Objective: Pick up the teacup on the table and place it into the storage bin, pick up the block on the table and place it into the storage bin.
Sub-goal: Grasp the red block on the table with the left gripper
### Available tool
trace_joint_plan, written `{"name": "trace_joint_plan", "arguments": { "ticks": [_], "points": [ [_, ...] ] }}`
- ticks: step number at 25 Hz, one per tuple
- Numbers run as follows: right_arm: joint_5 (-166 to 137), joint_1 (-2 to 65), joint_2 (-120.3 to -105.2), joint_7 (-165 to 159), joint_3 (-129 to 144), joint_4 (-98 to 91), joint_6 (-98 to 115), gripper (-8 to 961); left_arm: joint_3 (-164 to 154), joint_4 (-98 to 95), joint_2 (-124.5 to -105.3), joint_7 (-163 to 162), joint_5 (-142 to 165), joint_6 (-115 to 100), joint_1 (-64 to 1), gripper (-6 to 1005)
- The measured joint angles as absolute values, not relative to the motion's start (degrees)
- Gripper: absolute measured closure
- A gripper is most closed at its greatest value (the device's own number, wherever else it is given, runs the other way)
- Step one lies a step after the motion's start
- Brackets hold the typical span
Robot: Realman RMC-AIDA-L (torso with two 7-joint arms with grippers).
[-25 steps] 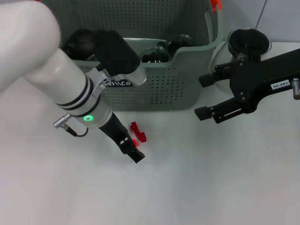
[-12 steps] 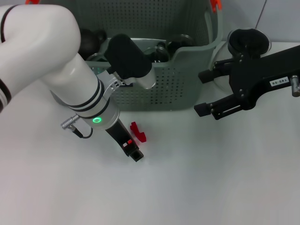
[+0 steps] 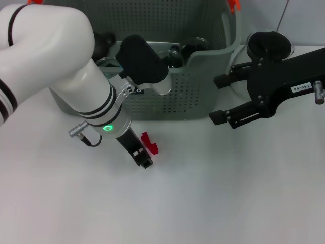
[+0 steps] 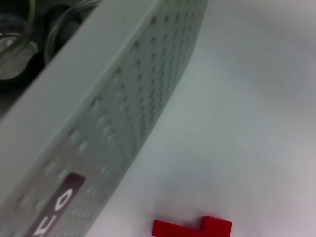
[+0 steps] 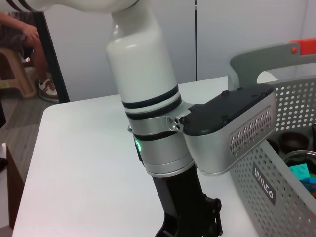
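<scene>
Block (image 3: 149, 143), red and stepped in outline, flat on the white table (image 3: 228, 193), just in front of the storage bin's long front wall and clear of it. Not gripped, not lifted. In the left wrist view, the same block (image 4: 192, 228) at the picture's edge, near the foot of the perforated wall.

Storage bin (image 3: 203, 81): grey-green perforated plastic, at the far side of the table, with an orange-red handle clip (image 3: 233, 5) at its far right corner. Small black label with white lettering (image 4: 54, 210) on the front wall, largely covered by the left arm in the head view. Inside, several dark round cups (image 3: 177, 51) and, in the right wrist view, a teal piece (image 5: 298, 173).

Left gripper (image 3: 143, 160) low over the table, just beside the block on the robot's left; touching or a hair apart, cannot tell. Spread or closed, cannot tell either. Green light ring (image 3: 107, 127) lit on the white wrist above it.

Right gripper (image 3: 219, 99), black, off the bin's right end, clearly spread wide, with nothing between the two black fingers (image 3: 218, 118).
</scene>
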State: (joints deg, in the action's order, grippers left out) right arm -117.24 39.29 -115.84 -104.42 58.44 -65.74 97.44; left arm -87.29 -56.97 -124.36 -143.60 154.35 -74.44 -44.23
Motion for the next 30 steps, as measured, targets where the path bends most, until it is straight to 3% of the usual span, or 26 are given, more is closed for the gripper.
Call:
{"name": "trace_joint_plan", "arguments": {
  "ticks": [3, 11, 30],
  "points": [
    [-117.24, 39.29, -115.84, -104.38, 58.44, -65.74, 97.37, 26, -87.97, -56.9, -124.36, -143.73, 154.46, -74.35, -44.29, 539],
    [-117.19, 39.36, -115.88, -103.83, 57.97, -65.74, 97.33, 26, -88.43, -54.82, -124.45, -143.82, 154.52, -73.74, -45.47, 544],
    [-117.06, 39.81, -115.93, -103.7, 57.83, -65.65, 97.39, 26, -89.13, -54.57, -124.34, -144.41, 154.51, -74.0, -46.03, 823]
  ]
}}
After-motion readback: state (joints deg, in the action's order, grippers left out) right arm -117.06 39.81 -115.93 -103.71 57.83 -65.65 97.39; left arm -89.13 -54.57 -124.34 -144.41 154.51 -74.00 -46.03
